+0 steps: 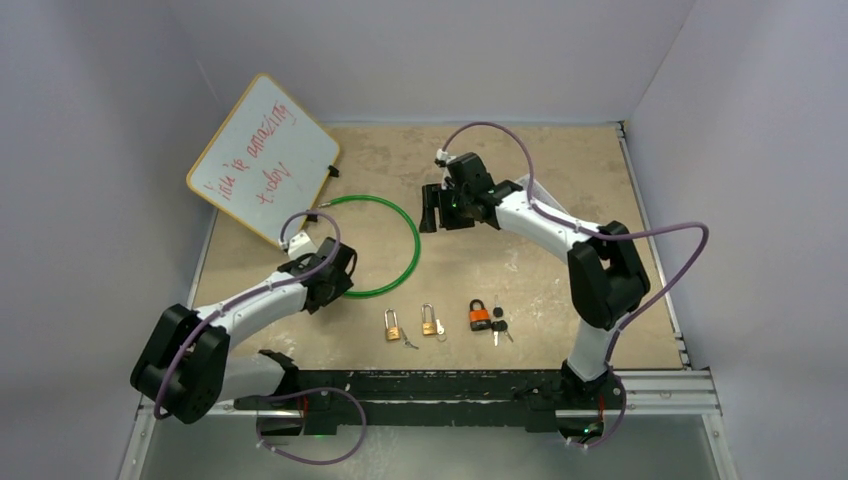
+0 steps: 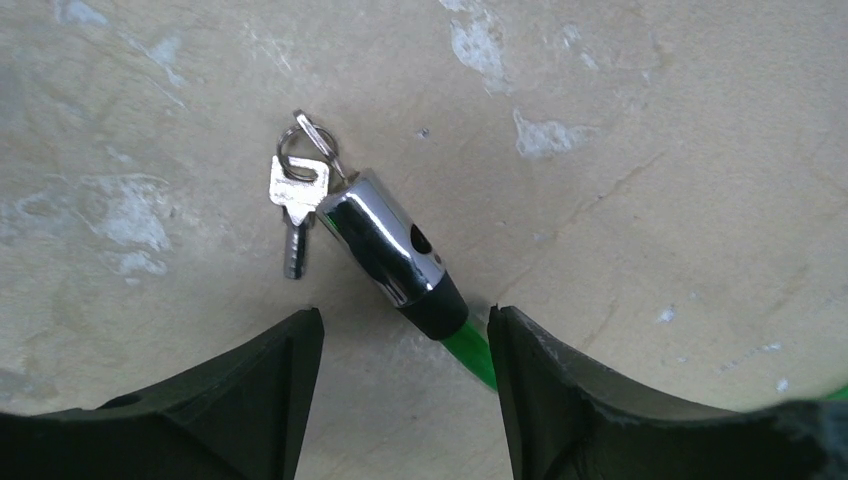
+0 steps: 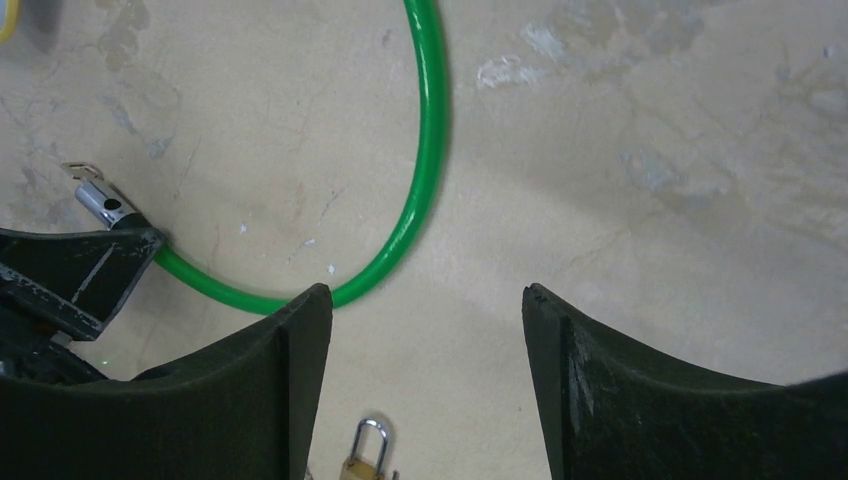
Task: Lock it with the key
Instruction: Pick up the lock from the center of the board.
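Closest to the arm bases, three padlocks lie in a row on the tan table (image 1: pixel 520 270): a brass padlock (image 1: pixel 392 326) with a small key just beside it, a second brass padlock (image 1: pixel 429 321), also with a key beside it, and an orange padlock (image 1: pixel 480 316) with black-headed keys (image 1: pixel 498 324) on its right. No brand or marking on any of them can be read.

Just beyond them, the left arm reaches forward low over the table, its elbow folded near its base and its wrist tipped down. The left gripper (image 2: pixel 405 320) has its jaws apart and grips nothing. The chrome lock head (image 2: pixel 385 250) of the green cable (image 2: pixel 472 352) lies on the table between the fingertips and ahead of them. Its black collar sits nearer one finger (image 2: pixel 570 400); whether they touch I cannot tell. Two silver keys (image 2: pixel 297 195) on a ring lie on the table against the head's far end.

Farther out, the right arm rises from its base, bends at the elbow and stretches left across the table centre, with its wrist pointing down. The right gripper (image 3: pixel 427 300) stands wide apart above bare table, just outside the cable loop.

At the far left, a whiteboard (image 1: pixel 262 160) leans tilted, with two lines of red handwriting that I cannot make out.
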Robot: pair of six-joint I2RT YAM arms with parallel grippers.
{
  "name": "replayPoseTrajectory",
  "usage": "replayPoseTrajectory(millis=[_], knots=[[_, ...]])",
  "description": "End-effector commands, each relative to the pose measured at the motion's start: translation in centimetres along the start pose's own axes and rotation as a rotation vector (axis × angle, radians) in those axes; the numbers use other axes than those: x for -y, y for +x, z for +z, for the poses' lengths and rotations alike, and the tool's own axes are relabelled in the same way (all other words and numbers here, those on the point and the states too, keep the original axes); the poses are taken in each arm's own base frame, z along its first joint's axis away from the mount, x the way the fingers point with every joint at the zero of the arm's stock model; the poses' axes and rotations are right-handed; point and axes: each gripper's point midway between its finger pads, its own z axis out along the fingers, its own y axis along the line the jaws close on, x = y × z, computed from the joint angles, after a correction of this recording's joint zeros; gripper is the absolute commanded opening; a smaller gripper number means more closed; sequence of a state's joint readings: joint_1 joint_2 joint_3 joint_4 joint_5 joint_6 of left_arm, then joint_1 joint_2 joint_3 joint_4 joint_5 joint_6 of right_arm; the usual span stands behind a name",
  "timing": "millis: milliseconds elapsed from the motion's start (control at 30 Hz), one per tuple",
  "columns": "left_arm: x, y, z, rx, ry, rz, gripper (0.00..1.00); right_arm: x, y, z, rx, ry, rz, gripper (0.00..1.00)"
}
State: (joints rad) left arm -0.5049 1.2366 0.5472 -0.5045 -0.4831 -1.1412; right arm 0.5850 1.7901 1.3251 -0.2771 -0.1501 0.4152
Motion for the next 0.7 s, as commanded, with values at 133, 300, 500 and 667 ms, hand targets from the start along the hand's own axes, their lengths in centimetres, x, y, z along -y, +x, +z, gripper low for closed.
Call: replayPoseTrajectory(millis=[133,300,500,667], knots=[[1.1,0.2,1.2,-0.025,-0.005,-0.002,0.46,-1.5,-4.8,2.0,0.138,-0.005,-0.193,0.70],[1.4,1.2,1.8,-0.065,0.012,0.025,0.26,-1.0,-6.4,4.6,0.186,0.013,-0.300,0.71],[2.0,1.7,1.7,-0.103,0.031,0.098,0.10,-0.6,-6.7,5.7,0.200,0.023,-0.334,0.72],[3.4,0.6,1.4,-0.074,0.068,0.089,0.04,0.0,-5.9,6.2,0.168,0.035,-0.326,0.73]])
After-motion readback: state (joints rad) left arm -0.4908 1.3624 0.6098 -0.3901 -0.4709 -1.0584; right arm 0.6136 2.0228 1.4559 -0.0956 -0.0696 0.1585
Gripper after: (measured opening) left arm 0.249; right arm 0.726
